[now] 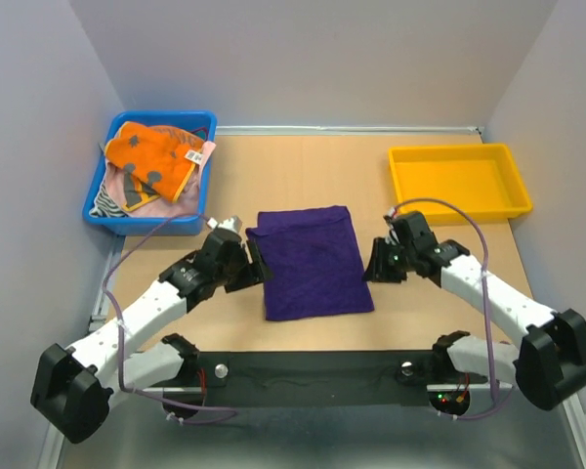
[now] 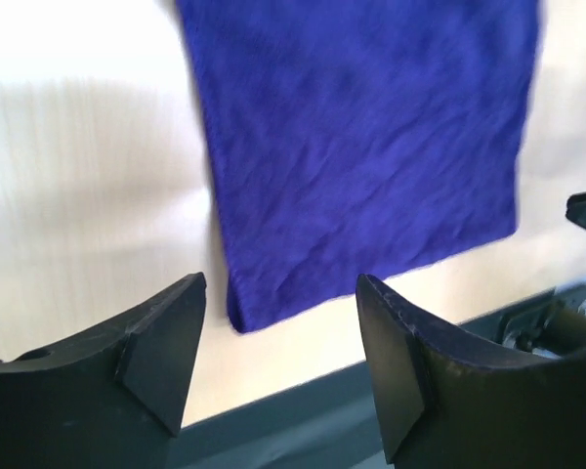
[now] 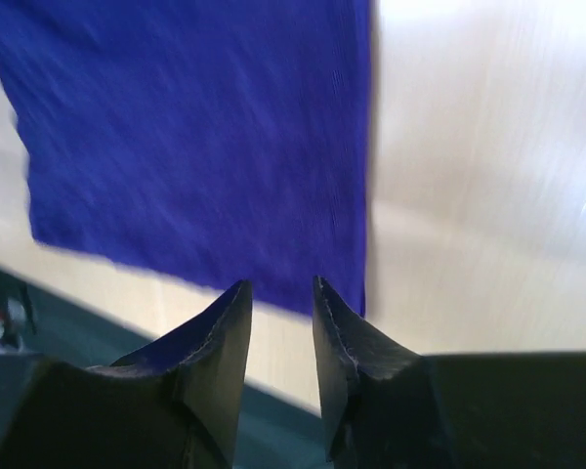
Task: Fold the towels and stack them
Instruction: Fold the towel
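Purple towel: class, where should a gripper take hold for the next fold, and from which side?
Pinch the purple towel at its near corners, left gripper from its left, right gripper from its right. It lies flat, so only edges offer purchase; each gripper sits beside one.

I view a light wooden desk (image 1: 303, 166) enclosed by plain pale lilac-grey panels: back wall (image 1: 313, 59), left wall (image 1: 29, 147), right wall (image 1: 566, 117). A metal rail (image 1: 352, 128) borders the desk's far edge. Lighting is even and diffuse.
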`<state>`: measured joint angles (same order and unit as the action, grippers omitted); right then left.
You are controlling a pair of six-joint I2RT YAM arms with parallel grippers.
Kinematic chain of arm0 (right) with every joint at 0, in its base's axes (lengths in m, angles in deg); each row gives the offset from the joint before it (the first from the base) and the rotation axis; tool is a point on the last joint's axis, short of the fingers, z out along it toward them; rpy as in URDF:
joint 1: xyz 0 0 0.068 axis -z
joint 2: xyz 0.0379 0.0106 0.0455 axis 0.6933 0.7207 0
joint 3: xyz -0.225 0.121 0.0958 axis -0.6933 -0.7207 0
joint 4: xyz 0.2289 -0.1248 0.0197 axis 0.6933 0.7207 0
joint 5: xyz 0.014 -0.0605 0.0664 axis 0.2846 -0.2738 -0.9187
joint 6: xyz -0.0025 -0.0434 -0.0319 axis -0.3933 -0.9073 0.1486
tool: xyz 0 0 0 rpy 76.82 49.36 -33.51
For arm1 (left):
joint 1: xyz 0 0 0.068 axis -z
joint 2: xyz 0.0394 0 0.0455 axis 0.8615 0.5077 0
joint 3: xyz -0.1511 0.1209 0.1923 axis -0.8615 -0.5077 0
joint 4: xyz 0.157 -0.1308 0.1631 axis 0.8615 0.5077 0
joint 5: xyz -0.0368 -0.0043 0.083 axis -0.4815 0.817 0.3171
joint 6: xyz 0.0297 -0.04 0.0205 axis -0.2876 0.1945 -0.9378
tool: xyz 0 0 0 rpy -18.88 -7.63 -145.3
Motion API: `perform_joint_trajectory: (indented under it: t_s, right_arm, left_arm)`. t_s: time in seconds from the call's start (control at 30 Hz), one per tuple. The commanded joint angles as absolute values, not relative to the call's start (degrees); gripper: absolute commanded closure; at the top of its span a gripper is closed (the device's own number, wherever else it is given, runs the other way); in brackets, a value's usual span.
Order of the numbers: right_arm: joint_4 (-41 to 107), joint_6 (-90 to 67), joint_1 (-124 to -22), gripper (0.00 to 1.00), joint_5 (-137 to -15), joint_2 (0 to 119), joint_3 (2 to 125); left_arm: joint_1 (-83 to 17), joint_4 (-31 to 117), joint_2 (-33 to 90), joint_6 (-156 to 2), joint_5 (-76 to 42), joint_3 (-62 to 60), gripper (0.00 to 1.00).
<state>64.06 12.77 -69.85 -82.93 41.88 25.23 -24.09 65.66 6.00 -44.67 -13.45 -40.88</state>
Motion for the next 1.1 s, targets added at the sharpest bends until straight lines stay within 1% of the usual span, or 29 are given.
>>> perform_joint_trajectory:
  t_s: [0.0,0.03,0.1,0.13,0.17,0.23,0.27,0.33,0.37,0.4,0.43,0.5,0.63,0.77,0.97,1.07]
  right_arm:
    - [62.0,2.6,-70.2,0.63,-72.2,50.3,37.6]
    - [61.3,1.2,-70.0,0.63,-70.6,54.8,42.0]
    - [59.1,-2.2,-70.0,0.63,-68.5,59.6,46.4]
    - [58.2,-3.0,-69.4,0.63,-68.2,61.7,48.5]
    - [57.3,-3.4,-68.9,0.63,-68.3,66.4,50.3]
    - [55.1,-5.1,-67.5,0.63,-66.7,71.2,55.8]
    - [54.5,-5.7,-66.9,0.62,-66.4,75.4,59.7]
    - [53.6,-6.3,-66.3,0.6,-66.3,80.1,63.8]
    - [52.9,-6.6,-65.9,0.6,-66.5,84.5,67.2]
    - [52.9,-6.7,-65.7,0.6,-66.5,86.4,69.0]
    - [52.6,-6.7,-65.6,0.6,-66.5,88.1,70.7]
    - [52.4,-6.7,-64.9,0.6,-66.2,91.7,73.9]
    - [52.2,-6.3,-64.2,0.64,-66.8,99.8,80.0]
    - [52.2,-6.2,-64.1,0.65,-67.5,101.9,81.4]
    - [52.2,-7.4,-64.1,0.65,-67.6,101.6,79.1]
    - [52.2,-8.0,-64.1,0.65,-69.8,100.9,77.7]
  left_arm:
    - [-26.4,66.0,13.1,-53.1,-4.6,-30.2,0.26]
    - [-29.0,64.1,15.1,-56.6,-4.2,-27.2,0.26]
    - [-31.5,61.9,22.0,-59.8,-4.6,-24.1,0.26]
    - [-32.5,60.5,24.5,-61.7,-4.7,-20.1,0.26]
    - [-33.3,60.2,27.1,-63.2,-4.5,-18.0,0.26]
    - [-34.9,60.1,34.9,-67.8,-4.7,-10.9,0.26]
    - [-35.3,60.4,37.3,-70.3,-3.7,-8.6,0.26]
    - [-36.4,60.8,43.8,-72.8,-3.3,-4.2,0.26]
    - [-36.7,61.6,47.6,-74.5,-2.7,-0.5,0.26]
    - [-37.1,62.0,47.6,-74.5,-2.4,1.3,0.26]
    - [-37.7,62.3,51.0,-76.0,-2.4,2.7,0.26]
    - [-38.0,63.0,53.9,-76.9,-1.8,6.4,0.27]
    - [-38.3,63.9,59.9,-78.5,-1.3,10.0,0.27]
    - [-38.2,63.3,61.0,-79.0,-2.9,10.3,0.27]
    - [-38.2,63.0,62.1,-79.7,-3.8,10.3,0.27]
    - [-38.3,62.8,62.8,-79.7,-4.2,10.2,0.27]
